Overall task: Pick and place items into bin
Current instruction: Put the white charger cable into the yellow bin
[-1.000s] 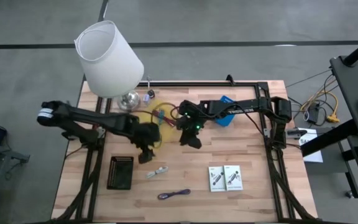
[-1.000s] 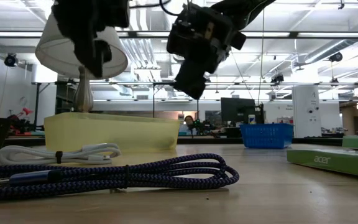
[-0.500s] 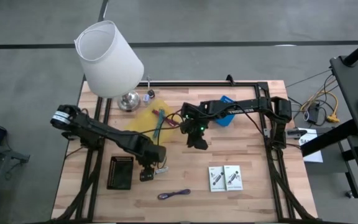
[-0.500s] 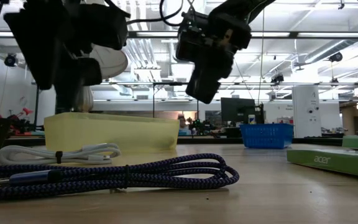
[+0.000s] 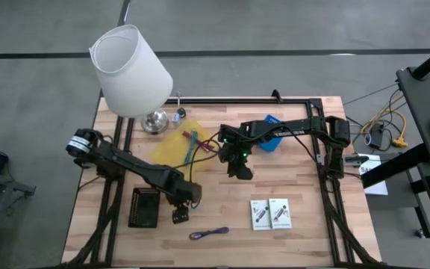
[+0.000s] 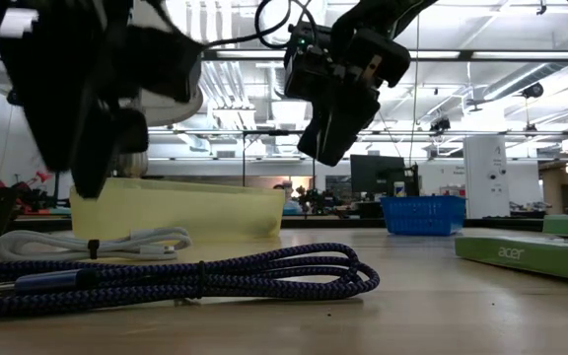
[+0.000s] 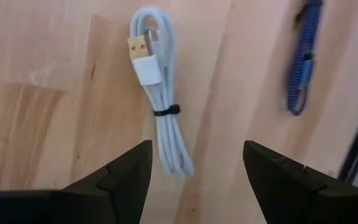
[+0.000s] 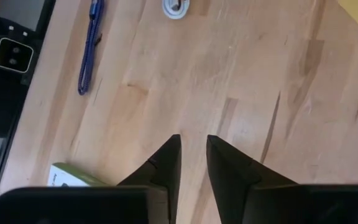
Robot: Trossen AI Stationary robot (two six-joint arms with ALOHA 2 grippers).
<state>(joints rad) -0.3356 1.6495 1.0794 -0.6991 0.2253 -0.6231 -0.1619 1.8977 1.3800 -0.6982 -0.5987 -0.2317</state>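
Worktop (image 5: 304, 232): pale wood planks; clock directions below are read from the high view, twelve at the far edge.
Lamp (image 5: 131, 71): white shade at eleven o'clock, off the far corner; not mine to move.
Bin (image 5: 172, 146): shallow yellow tray just past centre toward eleven; a teal bundled cable and a red one already lie in it.
Packets (image 5: 269, 213): two white rectangular ones side by side at five o'clock, untouched.
Purple cord (image 5: 209, 235): coiled flat at six o'clock near the front edge.
White cable (image 7: 159, 121): a bundled USB lead tied round its middle, lying on the wood right under my left gripper, toward seven o'clock.
Left gripper (image 7: 194, 163): released, jaws spread wide, hovering above the cable; nothing held.
Right gripper (image 8: 192, 155): empty, fingers drawn close together with a thin gap, hanging over bare wood near centre, waiting.
Step in hand: I judge it to be picking up the white cable.
How to do it well: centre my jaws over the tied middle, turn so they straddle the bundle across its width, go straight down until the tips nearly meet the wood, then clench so both strands come up together and the plug end does not dangle and snag the bin's rim.
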